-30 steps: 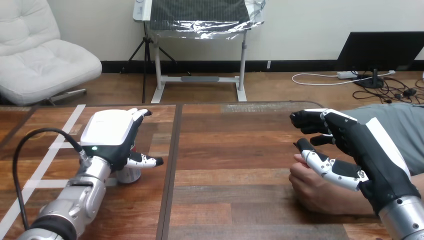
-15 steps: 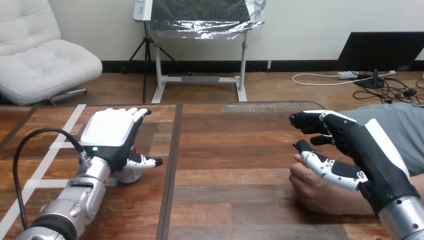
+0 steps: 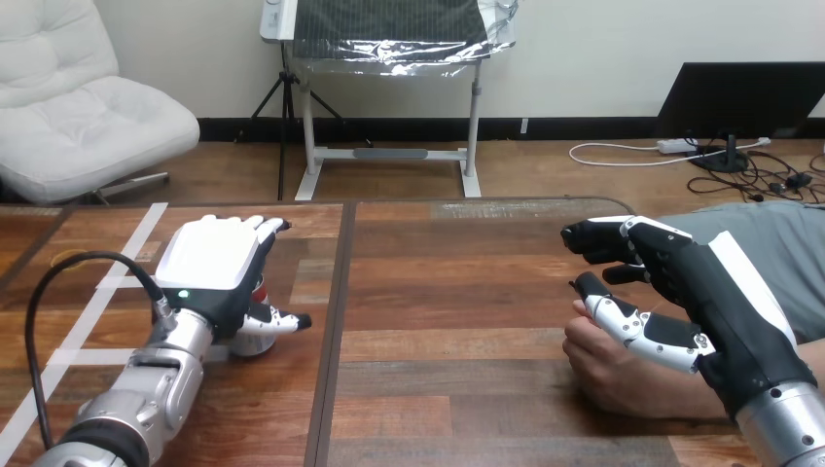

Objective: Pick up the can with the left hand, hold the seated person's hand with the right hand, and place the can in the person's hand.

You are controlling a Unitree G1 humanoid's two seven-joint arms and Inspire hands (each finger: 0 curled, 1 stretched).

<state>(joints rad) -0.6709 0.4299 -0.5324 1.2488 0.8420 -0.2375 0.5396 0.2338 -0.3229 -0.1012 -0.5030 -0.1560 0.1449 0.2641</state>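
Can [image 3: 255, 340] under loose-fingered left hand [image 3: 209, 259] (right hand [image 3: 722, 304] unclenched above the person's hand [image 3: 613, 376])

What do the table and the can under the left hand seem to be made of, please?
The table looks like wood planks, brown with visible grain and a slight sheen; possibly veneer. The can, mostly hidden under the left hand, looks like metal: a shiny silver base with red higher up.

I see through the head camera, which looks forward and down across the wooden table [image 3: 457, 292]. It sits close above the table's near side.
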